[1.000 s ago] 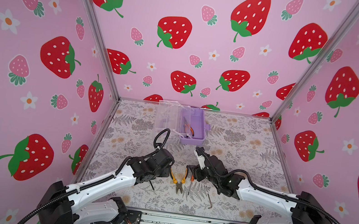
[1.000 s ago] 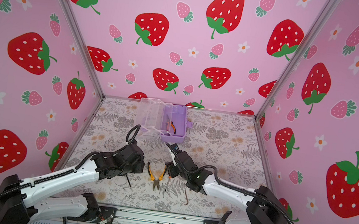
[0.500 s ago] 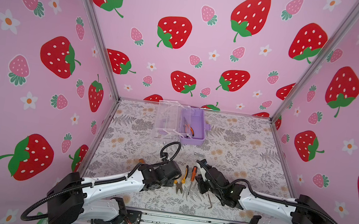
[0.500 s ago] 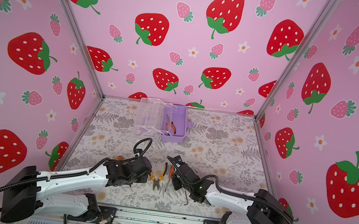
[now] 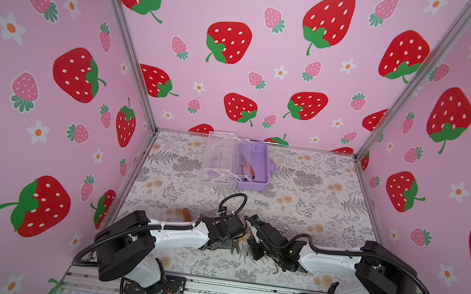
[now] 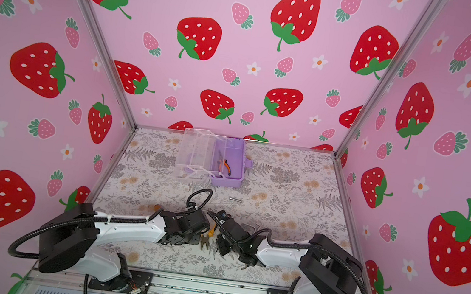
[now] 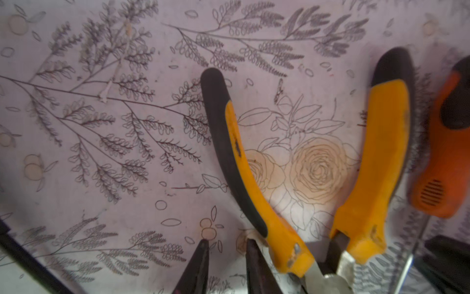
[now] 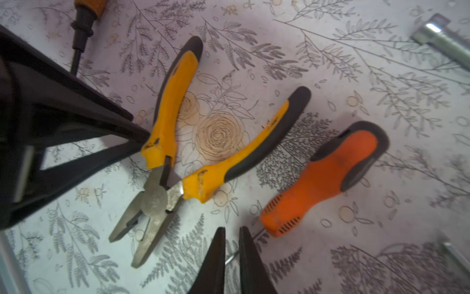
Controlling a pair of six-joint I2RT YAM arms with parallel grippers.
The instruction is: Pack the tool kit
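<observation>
Right wrist, right gripper parted in front of screwdriver shaft, left wrist, left gripper barely parted beside pliers

Just beside my left gripper, the metal head of the pliers runs out of the wrist view. The shaft of the orange screwdriver passes behind the tips of my right gripper, not yet pinched. Well beyond it, a hex key is cropped.

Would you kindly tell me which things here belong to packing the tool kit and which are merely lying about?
Belong to the job: lilac box, small pliers inside it, yellow-handled pliers, orange screwdriver, second screwdriver, silver hex key.

Lying about: floral mat; a short metal rod, purpose unclear.
</observation>
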